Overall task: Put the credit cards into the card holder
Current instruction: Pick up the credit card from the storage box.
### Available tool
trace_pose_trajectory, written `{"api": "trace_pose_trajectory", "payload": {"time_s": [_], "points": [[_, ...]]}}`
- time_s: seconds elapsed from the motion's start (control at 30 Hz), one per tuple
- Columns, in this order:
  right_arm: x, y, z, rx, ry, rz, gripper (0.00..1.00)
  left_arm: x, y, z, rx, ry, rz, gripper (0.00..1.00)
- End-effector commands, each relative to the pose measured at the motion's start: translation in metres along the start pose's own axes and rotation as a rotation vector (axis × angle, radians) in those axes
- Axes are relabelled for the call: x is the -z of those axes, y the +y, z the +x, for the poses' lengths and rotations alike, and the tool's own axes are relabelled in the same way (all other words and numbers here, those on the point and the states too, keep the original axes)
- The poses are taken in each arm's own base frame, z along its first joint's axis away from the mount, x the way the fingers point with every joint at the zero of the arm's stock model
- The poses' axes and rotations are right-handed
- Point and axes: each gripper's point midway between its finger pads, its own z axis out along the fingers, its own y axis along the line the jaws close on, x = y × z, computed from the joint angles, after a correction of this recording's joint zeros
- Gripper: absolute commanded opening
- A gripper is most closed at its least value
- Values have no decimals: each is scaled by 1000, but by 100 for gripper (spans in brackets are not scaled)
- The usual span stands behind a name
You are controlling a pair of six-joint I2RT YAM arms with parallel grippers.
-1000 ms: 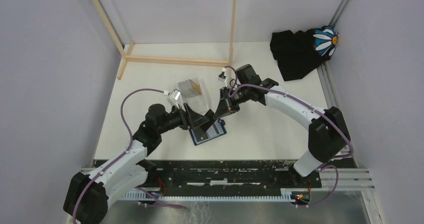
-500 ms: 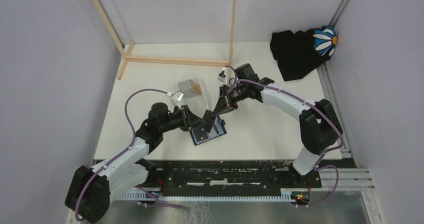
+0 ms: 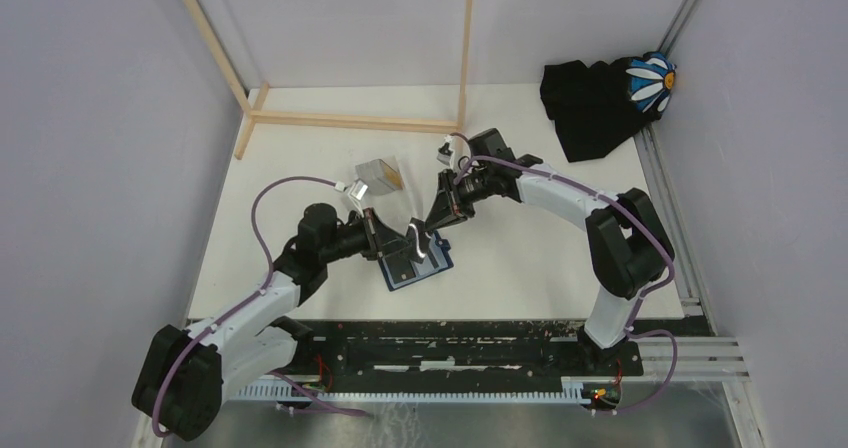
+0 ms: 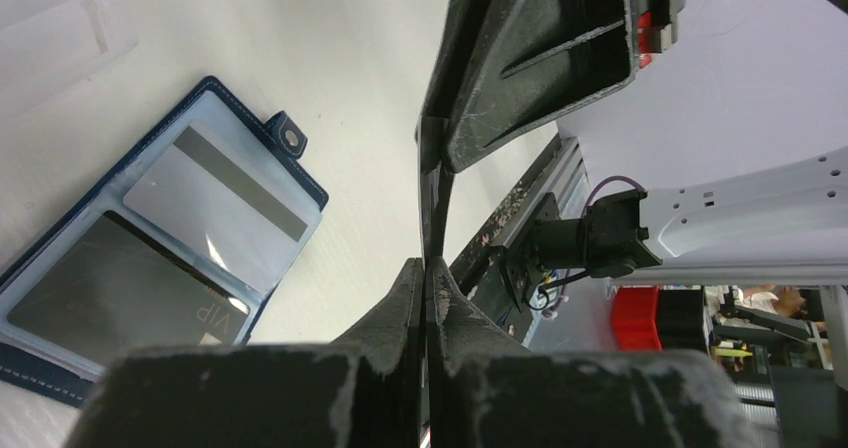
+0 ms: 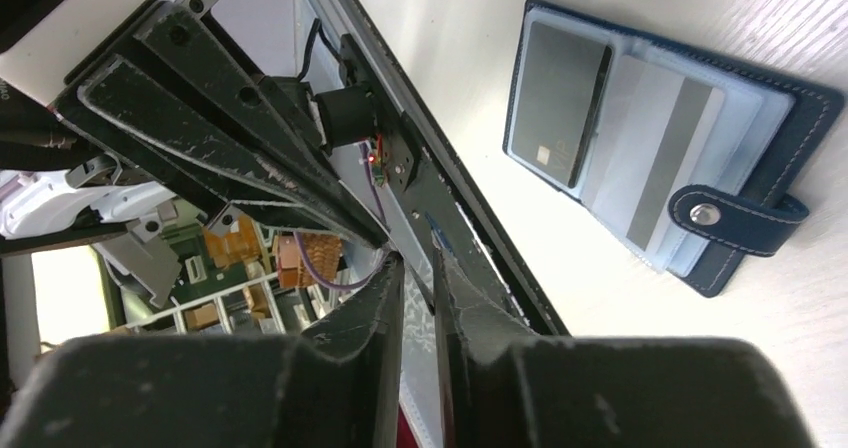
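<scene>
Thin glossy credit card (image 3: 415, 240) is clamped edge-on in left jaws; right jaws are slightly parted; card face hidden.

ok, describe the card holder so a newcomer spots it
On the white table, look centre, toward the near edge. The open navy-blue folding card holder lies flat. Unlike the clear plastic box beyond it, it is opaque with a snap tab.
</scene>
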Motion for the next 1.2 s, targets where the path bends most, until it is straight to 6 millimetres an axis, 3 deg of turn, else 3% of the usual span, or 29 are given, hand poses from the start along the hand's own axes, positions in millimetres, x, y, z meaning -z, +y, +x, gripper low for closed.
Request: {"api": "trace_pose_trajectory", "payload": {"time_s": [0.0, 0.1, 0.27, 0.63, 0.87, 1.17], "points": [[8, 17, -26, 100, -101, 17, 28, -1, -31, -27, -43, -94, 92, 3], [17, 12, -29, 132, -154, 93, 38, -1, -20, -33, -5, -152, 38, 3], [30, 2, -27, 168, -210, 198, 43, -4, -6, -43, 62, -268, -54, 3], [35, -9, -15, 139, -278, 217, 43, -34, -23, -31, 129, -380, -141, 3], [39, -12, -12, 127, -311, 229, 43, -28, -22, -37, 166, -463, -194, 3], [24, -12, -13, 63, -315, 140, 43, -23, -19, -36, 227, -503, -168, 3]]}}
